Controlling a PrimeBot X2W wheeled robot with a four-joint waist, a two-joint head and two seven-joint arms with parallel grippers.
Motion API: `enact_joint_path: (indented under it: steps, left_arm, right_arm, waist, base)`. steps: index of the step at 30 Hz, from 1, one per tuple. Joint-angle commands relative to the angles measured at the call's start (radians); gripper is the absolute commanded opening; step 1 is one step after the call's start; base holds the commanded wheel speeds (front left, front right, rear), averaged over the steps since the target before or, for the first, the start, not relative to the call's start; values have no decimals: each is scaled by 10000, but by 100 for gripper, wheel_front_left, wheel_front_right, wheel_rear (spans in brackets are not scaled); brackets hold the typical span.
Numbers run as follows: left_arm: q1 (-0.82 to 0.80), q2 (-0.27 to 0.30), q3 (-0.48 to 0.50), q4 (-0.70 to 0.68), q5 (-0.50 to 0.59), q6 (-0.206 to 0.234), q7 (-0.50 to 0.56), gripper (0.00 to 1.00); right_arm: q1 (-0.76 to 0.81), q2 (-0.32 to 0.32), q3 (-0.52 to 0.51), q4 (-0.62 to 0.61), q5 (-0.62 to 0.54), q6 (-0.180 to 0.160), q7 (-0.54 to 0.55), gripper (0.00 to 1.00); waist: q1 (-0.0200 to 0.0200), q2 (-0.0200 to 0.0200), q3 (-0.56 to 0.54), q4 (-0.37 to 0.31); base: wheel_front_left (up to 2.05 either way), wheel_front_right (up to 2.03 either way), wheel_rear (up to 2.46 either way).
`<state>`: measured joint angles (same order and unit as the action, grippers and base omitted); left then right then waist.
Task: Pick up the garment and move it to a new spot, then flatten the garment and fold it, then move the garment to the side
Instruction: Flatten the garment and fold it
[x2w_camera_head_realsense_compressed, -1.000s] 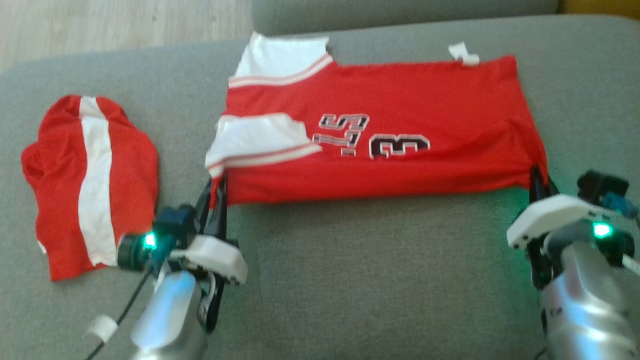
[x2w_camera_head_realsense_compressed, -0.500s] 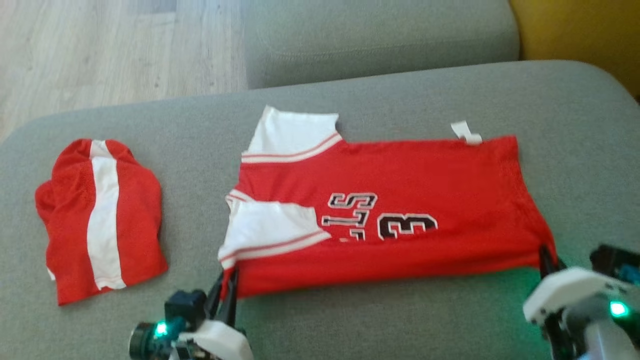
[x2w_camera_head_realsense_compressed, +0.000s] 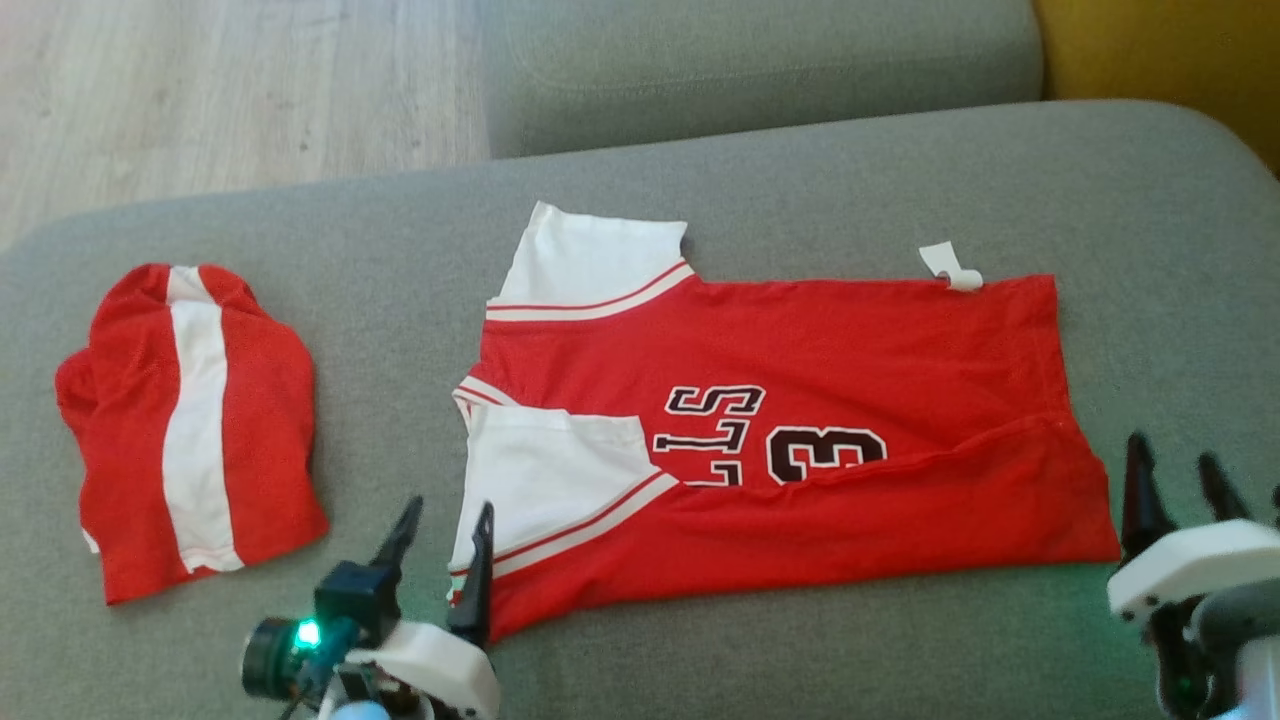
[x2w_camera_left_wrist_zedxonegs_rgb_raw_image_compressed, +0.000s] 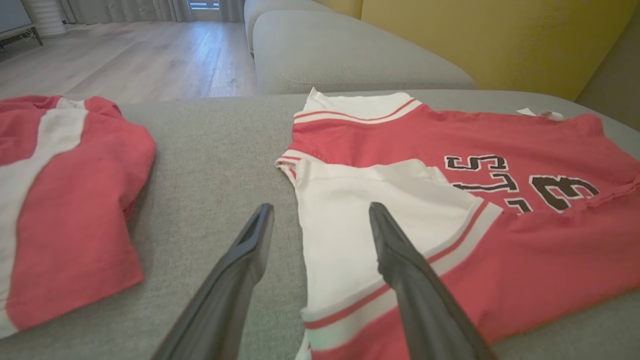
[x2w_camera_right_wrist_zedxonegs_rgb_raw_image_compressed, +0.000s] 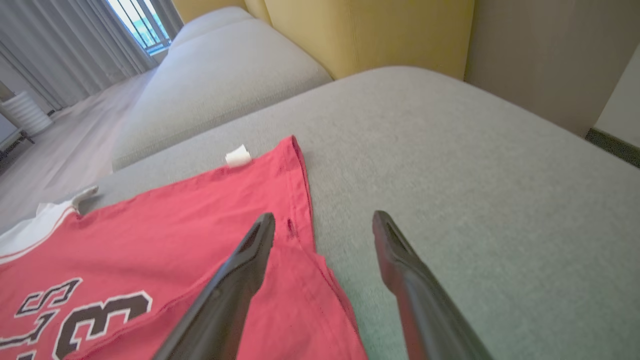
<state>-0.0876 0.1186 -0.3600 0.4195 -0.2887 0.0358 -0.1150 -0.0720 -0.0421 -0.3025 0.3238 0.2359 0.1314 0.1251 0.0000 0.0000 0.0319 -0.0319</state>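
The red jersey (x2w_camera_head_realsense_compressed: 800, 420) carries black, white-edged print: a large "3" and, beside it, letters of which "S" and "L" can be read. A folded-over red layer covers the lower part of the lettering. A small white label (x2w_camera_head_realsense_compressed: 950, 268) sticks out at the hem on the far edge; any writing on it is too small to read. The jersey lies flat in the middle of the grey sofa cushion (x2w_camera_head_realsense_compressed: 700, 650), sleeves toward the robot's left and hem toward its right. Its near side is folded up over the front, and a white sleeve (x2w_camera_head_realsense_compressed: 555, 480) with red stripes lies on top.

The left gripper (x2w_camera_head_realsense_compressed: 445, 530) is spread open at the jersey's near left corner. The left wrist view shows one finger above the white sleeve and the other above bare cushion; whether either touches cannot be told. The right gripper (x2w_camera_head_realsense_compressed: 1175, 490) is likewise spread apart, just beside the near right corner. The right wrist view shows one finger above the hem and the other over the cushion.

A second red garment (x2w_camera_head_realsense_compressed: 190, 420) with a white stripe lies crumpled well apart to the left. The head view shows pale wooden floor (x2w_camera_head_realsense_compressed: 200, 90) beyond the cushion. The wrist views add a yellow panel (x2w_camera_left_wrist_zedxonegs_rgb_raw_image_compressed: 500, 35), grey curtains (x2w_camera_right_wrist_zedxonegs_rgb_raw_image_compressed: 75, 45) and a bright window (x2w_camera_right_wrist_zedxonegs_rgb_raw_image_compressed: 132, 22).
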Motion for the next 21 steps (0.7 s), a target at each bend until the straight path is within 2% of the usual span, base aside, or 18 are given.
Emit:
enact_joint_path:
  steps: [1, 6, 12, 16, 17, 21]
  left_arm:
    - [-539, 181, 396, -432, 53, 85, -214, 100]
    - [-1120, 292, 568, -955, 25, 57, -616, 100]
    - [-2660, 658, 643, -1371, 50, -340, -359, 100]
    - [-4742, 1169, 660, -1046, -491, -1225, 1129, 100]
    - [-4742, 1169, 660, -1046, -491, -1225, 1129, 100]
    - [-6754, 1761, 130, -282, -954, -1601, 2791, 100]
  right_arm:
    - [-536, -81, 179, -511, -52, -7, -238, 100]
    - [-1110, -81, 41, -1027, -199, -7, -786, 100]
    - [-2120, -81, 303, -1490, -494, -7, -896, 100]
    - [-3244, -81, 643, -1683, -810, -7, -758, 100]
    - [-3244, -81, 643, -1683, -810, -7, -758, 100]
    - [-4071, -81, 742, -1557, -1011, -7, -738, 100]
  waist:
    - [0, 0, 123, -19]
    - [0, 0, 588, -85]
    - [0, 0, 1405, -329]
    - [0, 0, 2242, -658]
    - [0, 0, 2242, -658]
    - [0, 0, 2882, -927]
  base:
    - [0, 0, 0]
    - [0, 0, 0]
    - [0, 0, 0]
    - [0, 0, 0]
    - [0, 0, 0]
    - [0, 0, 0]
